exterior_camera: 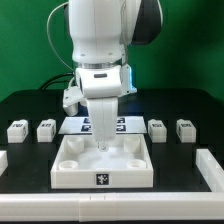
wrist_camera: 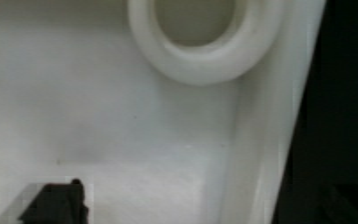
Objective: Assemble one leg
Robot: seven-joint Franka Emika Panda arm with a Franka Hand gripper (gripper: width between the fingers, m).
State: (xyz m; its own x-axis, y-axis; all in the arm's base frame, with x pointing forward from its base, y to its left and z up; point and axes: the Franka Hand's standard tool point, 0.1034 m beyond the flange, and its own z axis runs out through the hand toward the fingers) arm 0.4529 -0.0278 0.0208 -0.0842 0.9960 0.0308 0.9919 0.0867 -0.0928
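I see the gripper [exterior_camera: 104,144] lowered onto the floor of the white tray piece [exterior_camera: 68,173], close to a round corner socket [wrist_camera: 202,40], with its jaws spread. The four legs [exterior_camera: 46,128] stand on the black table [exterior_camera: 30,104], two on each side of the marker board [exterior_camera: 72,124], apart from the gripper.

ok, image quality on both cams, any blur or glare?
Exterior view: even lighting, no glare, the tray fairly sharp, though white-on-white is low in contrast. Wrist view: too close, soft all over; the round socket has blurred edges, and a fingertip is a dark smear.
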